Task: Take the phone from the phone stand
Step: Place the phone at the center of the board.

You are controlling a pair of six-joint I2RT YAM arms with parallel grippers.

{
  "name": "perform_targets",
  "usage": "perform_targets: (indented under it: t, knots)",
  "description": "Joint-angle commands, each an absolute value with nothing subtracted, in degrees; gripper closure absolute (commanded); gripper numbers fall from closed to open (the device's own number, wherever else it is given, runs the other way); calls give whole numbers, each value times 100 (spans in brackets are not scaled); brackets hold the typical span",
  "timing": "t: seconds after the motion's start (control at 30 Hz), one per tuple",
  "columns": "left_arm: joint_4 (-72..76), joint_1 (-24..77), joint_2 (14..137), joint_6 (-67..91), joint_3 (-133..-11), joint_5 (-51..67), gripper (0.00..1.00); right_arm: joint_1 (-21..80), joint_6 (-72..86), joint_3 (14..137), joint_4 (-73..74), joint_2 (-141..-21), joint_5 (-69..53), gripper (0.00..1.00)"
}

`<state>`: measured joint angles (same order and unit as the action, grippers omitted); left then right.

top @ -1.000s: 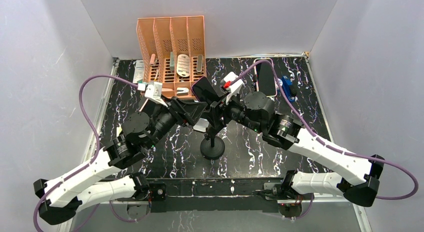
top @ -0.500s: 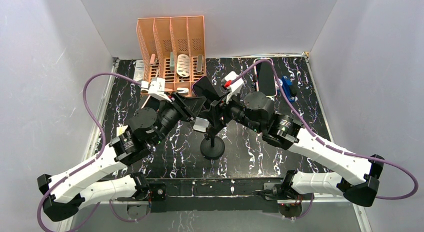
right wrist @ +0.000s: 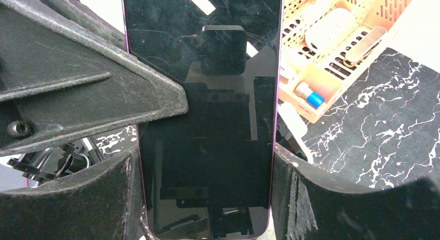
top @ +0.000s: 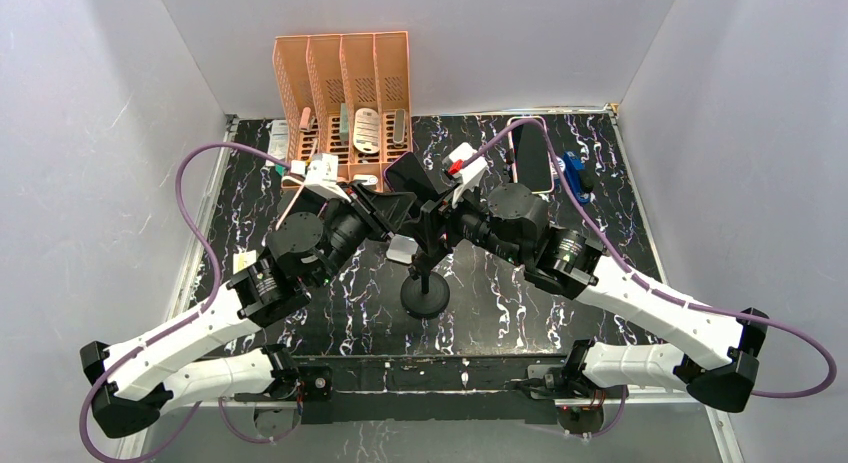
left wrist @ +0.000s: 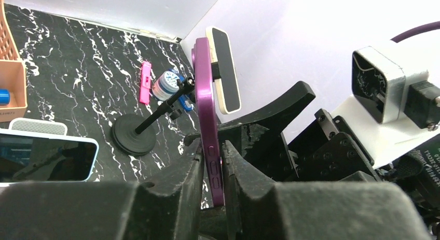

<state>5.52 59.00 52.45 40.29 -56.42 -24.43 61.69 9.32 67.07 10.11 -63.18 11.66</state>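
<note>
Here's the phone: slim, with a glossy purple rim, rounded corners and black glass showing fine scratches. We see the left end effector pinching it front and back between 2 grainy, matte black fingers. The right end effector clamps its 2 long edges. It's held above the phone stand, a thin stem on a round black base on the white-veined black worktop. Whether it touches the cradle, we cannot tell.

phone: glossy glass face, fine scratches. table: smooth black marble-pattern top. rack: matt orange plastic.
</note>
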Motion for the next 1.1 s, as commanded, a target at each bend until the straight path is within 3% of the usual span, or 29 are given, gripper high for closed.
perform_targets:
  t: [0.0, 0.1, 0.13, 0.17, 0.3, 0.47, 0.77, 1.07]
  knots:
    - [812, 5889, 5164, 3999, -5745, -2580, 85, 6209, 1011, 6951, 531, -6276, 1157, 99]
    - [870, 5889, 5131, 3983, -5690, -2575, 100, 6214, 1090, 6923, 568, -6245, 905, 99]
    - [898, 5889, 5113, 3975, -5664, -2580, 100, 6213, 1136, 6911, 571, -6229, 828, 99]
    - [916, 5889, 5089, 3981, -5636, -2594, 100, 6220, 1173, 6894, 571, -6210, 715, 92]
    - [894, 5889, 4975, 3972, -5555, -2678, 100, 6220, 1329, 6864, 586, -6108, 399, 45]
    - [751, 5889, 4781, 3879, -5518, -2830, 100, 6216, 1560, 6929, 750, -6030, 130, 4]
    - [-278, 5889, 4046, 3373, -5652, -3338, 100, 6217, 1848, 7005, 1231, -5762, -537, 1]
    - [-3985, 5889, 3384, 3021, -6360, -3325, 100, 6208, 1903, 6265, 1776, -4722, -589, 1]
